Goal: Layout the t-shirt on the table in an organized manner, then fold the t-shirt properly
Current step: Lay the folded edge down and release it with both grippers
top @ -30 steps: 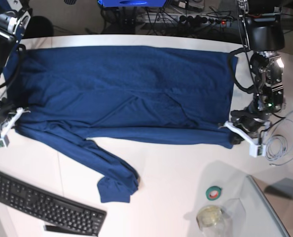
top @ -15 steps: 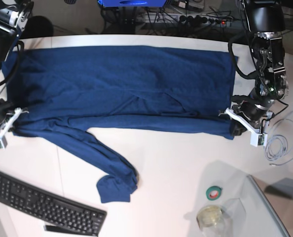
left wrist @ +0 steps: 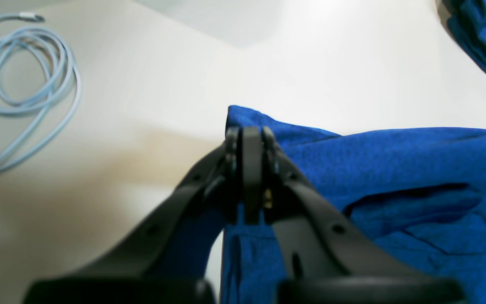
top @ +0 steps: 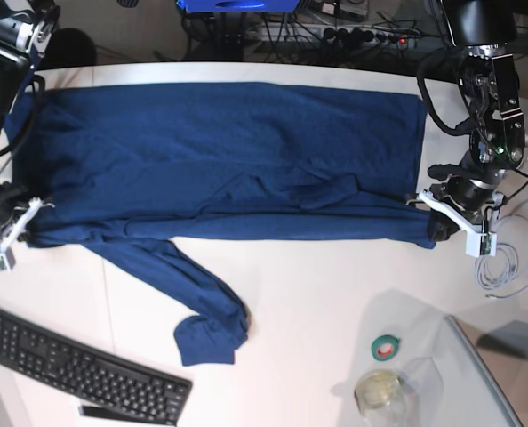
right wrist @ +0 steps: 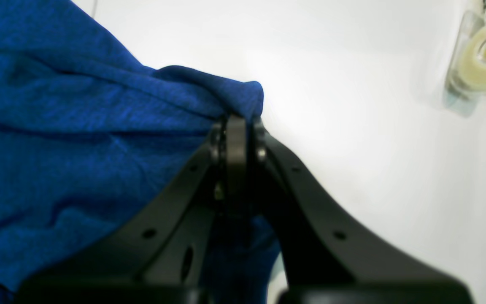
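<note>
Each tool is clenched on a near corner of the t-shirt [top: 228,151]: left tool [left wrist: 249,139], right tool [right wrist: 236,126]. The cloth lies stretched between them on the tabletop [top: 335,294], one sleeve trailing loose. Layout looks nearly done; folding seems to have begun.

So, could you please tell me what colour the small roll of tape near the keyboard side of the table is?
Green, seen best in the base view: tape roll.

One t-shirt [top: 220,151], one keyboard [top: 82,366], two tape rolls [top: 387,347]
</note>
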### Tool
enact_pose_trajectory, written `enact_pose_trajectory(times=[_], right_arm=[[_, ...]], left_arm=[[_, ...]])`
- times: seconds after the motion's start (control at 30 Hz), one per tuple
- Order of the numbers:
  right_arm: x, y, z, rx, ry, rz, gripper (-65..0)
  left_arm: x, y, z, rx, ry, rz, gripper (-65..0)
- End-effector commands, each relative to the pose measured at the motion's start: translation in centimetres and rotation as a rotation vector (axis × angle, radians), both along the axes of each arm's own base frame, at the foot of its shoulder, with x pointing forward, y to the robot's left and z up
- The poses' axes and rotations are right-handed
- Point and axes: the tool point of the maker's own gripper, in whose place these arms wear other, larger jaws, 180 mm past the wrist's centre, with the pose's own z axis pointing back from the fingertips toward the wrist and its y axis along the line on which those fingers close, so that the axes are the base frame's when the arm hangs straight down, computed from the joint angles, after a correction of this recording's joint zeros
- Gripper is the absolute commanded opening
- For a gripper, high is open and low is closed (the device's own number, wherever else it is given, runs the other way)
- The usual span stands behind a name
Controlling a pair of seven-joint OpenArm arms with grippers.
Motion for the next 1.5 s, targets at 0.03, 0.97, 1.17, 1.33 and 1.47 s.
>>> enact_pose_trajectory(times=[0.03,0.97,1.17,1.33,1.47], right_arm=[[2.2,-1.0,2.2,-0.002,-0.085,-0.004,-64.8],[-1.0,-0.8,1.1,-0.024,-0.045,0.046,-64.8],[-1.9,-0.9,0.9,-0.035,-0.034,0.050,-64.8],[-2.7,-0.9,0.4,-0.033,-0.019,0.049,-64.8],[-3.1,-0.8,1.2,-0.060,-0.034,0.060,-64.8]], left_arm=[[1.3,0.2,2.9,0.020,-0.092,-0.008,-65.0],[-3.6,1.1,2.3,0.055,0.011,0.021,-65.0],[-5.1,1.5,1.8,0.065,0.037,0.008,-65.0],[-5.8,0.8,1.0,0.047,0.053,-0.005,-65.0],[-6.2,0.8,0.6,0.047,0.066,-0.003,-65.0]])
